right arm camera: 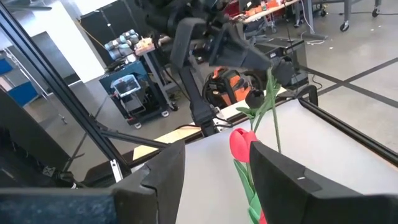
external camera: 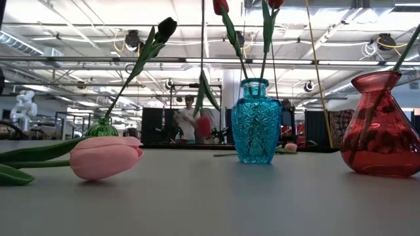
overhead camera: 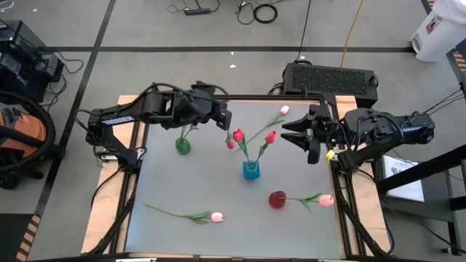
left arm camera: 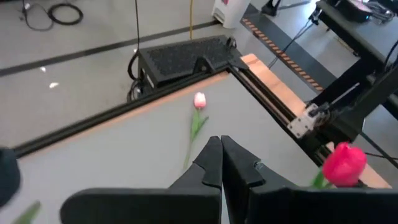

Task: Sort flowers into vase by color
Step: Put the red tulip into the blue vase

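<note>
Above table rear | left gripper (overhead camera: pixel 222 116) closed | right gripper (overhead camera: pixel 290 134) parted, empty

Left gripper (overhead camera: pixel 227 121) jaws closed, right gripper (overhead camera: pixel 290 133) jaws parted

Robotics lab in an open industrial hall. Indicated by: exposed ceiling trusses (external camera: pixel 98 59) with strip lighting, taped concrete floor (overhead camera: pixel 145 22), loose cables (overhead camera: pixel 266 11), equipment carts (right arm camera: pixel 134 93), framed desk (overhead camera: pixel 218 189), person (external camera: pixel 188 118) standing in background.
</note>
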`<state>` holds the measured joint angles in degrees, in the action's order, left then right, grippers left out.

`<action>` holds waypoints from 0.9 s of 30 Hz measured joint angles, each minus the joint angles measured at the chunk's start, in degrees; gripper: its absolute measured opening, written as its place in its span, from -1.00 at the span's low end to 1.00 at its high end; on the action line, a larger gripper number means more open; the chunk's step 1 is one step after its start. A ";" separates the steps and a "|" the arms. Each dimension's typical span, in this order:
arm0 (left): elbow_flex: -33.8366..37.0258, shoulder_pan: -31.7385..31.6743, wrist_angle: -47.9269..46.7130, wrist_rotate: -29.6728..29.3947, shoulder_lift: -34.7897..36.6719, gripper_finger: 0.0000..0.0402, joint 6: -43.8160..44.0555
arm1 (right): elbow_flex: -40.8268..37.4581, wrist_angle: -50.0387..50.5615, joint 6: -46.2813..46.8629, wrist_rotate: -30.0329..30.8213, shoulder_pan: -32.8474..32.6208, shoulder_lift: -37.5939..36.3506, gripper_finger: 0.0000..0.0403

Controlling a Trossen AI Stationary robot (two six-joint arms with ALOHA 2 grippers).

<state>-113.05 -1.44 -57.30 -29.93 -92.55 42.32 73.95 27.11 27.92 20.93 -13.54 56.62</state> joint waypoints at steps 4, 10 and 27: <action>-2.64 -1.56 0.12 -0.02 0.04 -1.00 -2.82 | 0.00 -1.21 0.04 0.00 0.00 0.02 -0.15; -5.61 -3.97 1.53 0.12 -0.04 -1.00 -6.93 | 0.00 -2.84 -0.04 0.00 0.02 0.57 -0.15; -9.25 -7.87 10.09 3.38 -0.02 -1.00 -14.23 | 0.02 -7.67 -4.30 0.51 5.63 5.04 -0.15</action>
<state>-122.30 -9.31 -47.21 -26.55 -92.58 28.09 73.97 19.44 23.62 21.44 -7.91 61.66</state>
